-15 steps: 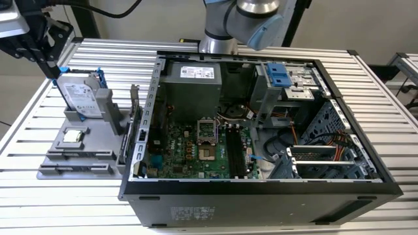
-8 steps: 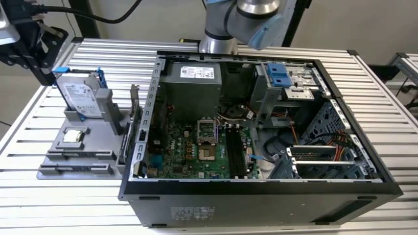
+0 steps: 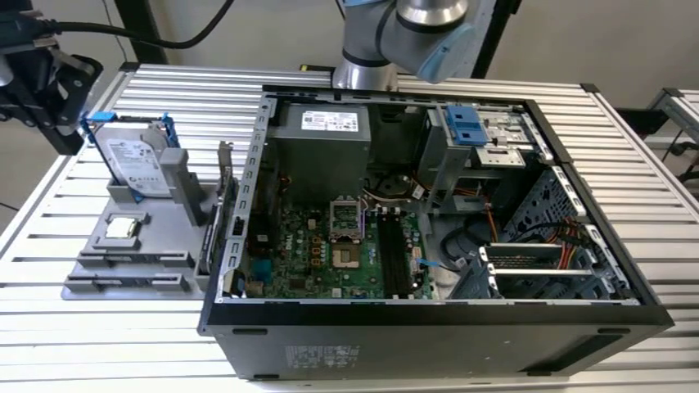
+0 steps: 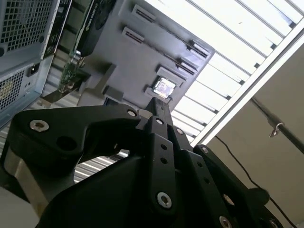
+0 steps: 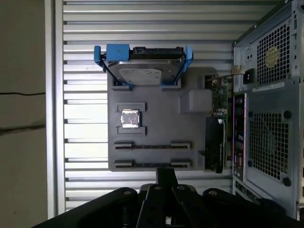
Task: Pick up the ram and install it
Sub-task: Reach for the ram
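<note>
At the exterior view's far left the black pincer (image 5: 166,173) hangs above the slatted table (image 3: 110,344). In both wrist views its fingers are pressed together, with nothing between them.

Below it lies a grey parts holder (image 3: 98,246). A hard drive (image 3: 137,164) in a blue frame leans upright at the holder's far end. A small square processor (image 3: 123,228) sits in a pocket in front of the drive. Then come two long slots (image 5: 152,145), which from above are only thin dark lines.

An expansion card (image 3: 226,176) stands on edge just beside the holder, between it and the open computer case (image 3: 437,344). Inside the case the green motherboard (image 3: 317,246) lies flat, with the memory slots (image 3: 399,254) toward its right. The grey power supply (image 3: 322,147) sits behind the board.

The ram I cannot place (a stick in the holder or on the board would be edge-on from here).
</note>
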`<action>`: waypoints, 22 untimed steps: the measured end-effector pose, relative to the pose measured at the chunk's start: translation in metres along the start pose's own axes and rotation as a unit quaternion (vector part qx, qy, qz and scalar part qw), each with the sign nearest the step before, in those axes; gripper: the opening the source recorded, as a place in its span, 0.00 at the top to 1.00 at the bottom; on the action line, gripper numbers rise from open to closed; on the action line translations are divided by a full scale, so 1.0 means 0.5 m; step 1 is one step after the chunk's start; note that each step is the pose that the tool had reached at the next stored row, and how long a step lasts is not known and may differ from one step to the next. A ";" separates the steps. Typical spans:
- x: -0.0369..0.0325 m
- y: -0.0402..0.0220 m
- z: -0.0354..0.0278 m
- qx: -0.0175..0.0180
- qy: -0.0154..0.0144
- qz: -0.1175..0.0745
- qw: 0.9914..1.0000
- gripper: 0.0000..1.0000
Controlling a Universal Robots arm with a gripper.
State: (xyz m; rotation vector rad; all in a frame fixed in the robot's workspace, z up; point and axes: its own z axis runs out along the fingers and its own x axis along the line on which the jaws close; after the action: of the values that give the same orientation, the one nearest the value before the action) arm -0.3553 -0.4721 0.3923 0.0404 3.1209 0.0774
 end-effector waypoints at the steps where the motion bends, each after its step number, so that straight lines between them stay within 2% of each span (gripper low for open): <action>1: 0.000 -0.004 0.000 0.000 0.000 0.000 1.000 1.00; 12: 0.001 -0.033 -0.002 0.000 0.000 0.000 1.000 1.00; 22: 0.003 -0.033 -0.002 0.000 0.000 0.000 1.000 1.00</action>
State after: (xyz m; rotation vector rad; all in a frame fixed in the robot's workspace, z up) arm -0.3570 -0.4885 0.3923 0.0416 3.1209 0.0775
